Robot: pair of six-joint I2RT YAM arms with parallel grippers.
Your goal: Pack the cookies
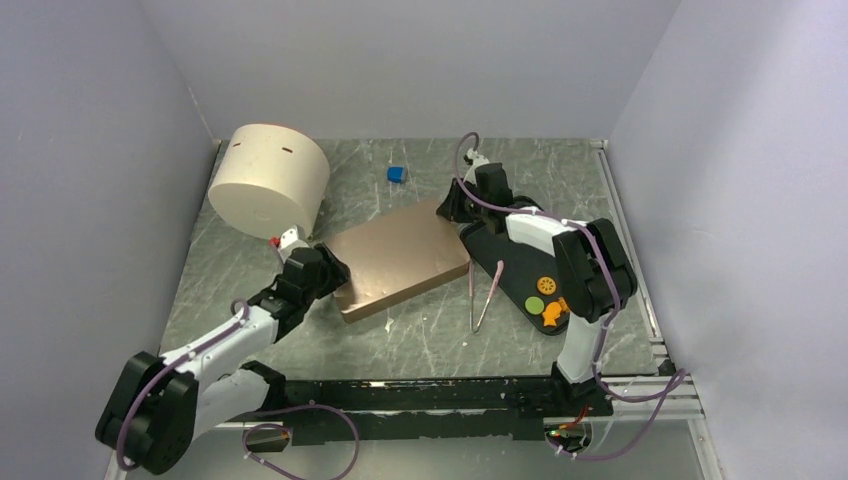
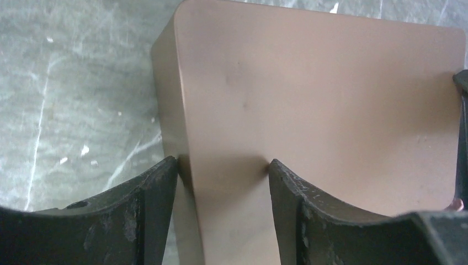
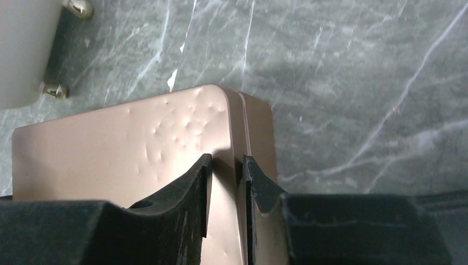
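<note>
The right pincer [image 3: 226,163] is clenched on the rim at the far right corner of the copper box [image 3: 110,149], whose lid is on and contents hidden. The left pincer [image 2: 223,165] straddles the box's left edge; whether it grips, I cannot tell. The cookies [image 1: 546,286], orange and green, lie on the black tray [image 1: 515,285] just right of the box. A cream tub [image 1: 270,180] lies on its side, far left.

Blue cube [image 1: 396,174] near cream round tub [image 1: 270,180]; tweezers [image 1: 489,297] beside black tray [image 1: 510,265].
</note>
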